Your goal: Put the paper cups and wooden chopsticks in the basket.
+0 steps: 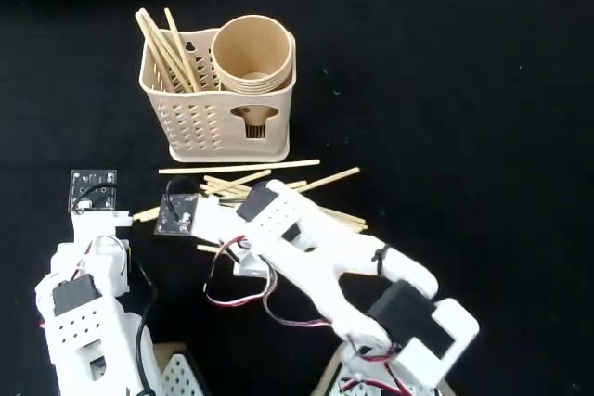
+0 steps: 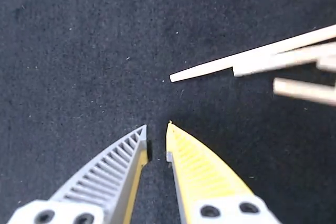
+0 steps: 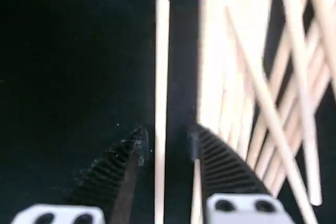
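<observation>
Left wrist view: the left gripper (image 2: pixel 157 126) is closed to a narrow slit, holds nothing, and points down at the black tabletop (image 2: pixel 79 51); the ends of several loose wooden chopsticks (image 2: pixel 252 61) lie just beyond its tips, not touching. Right wrist view: the right gripper (image 3: pixel 168 134) is open and straddles a single chopstick (image 3: pixel 161 77), with a gap visible on each side; the crossed pile lies just beside it. The high view does not show either finger state, but gives the arm poses. The left arm (image 1: pixel 83 294) reaches forward at the left, beside the loose chopsticks. The right arm (image 1: pixel 316 257) stretches forward and across, its wrist over the near side of the loose chopsticks. Beyond the pile stands the basket (image 1: pixel 204 122). One compartment holds upright chopsticks (image 1: pixel 167 48); the other holds stacked paper cups (image 1: pixel 252 53).
</observation>
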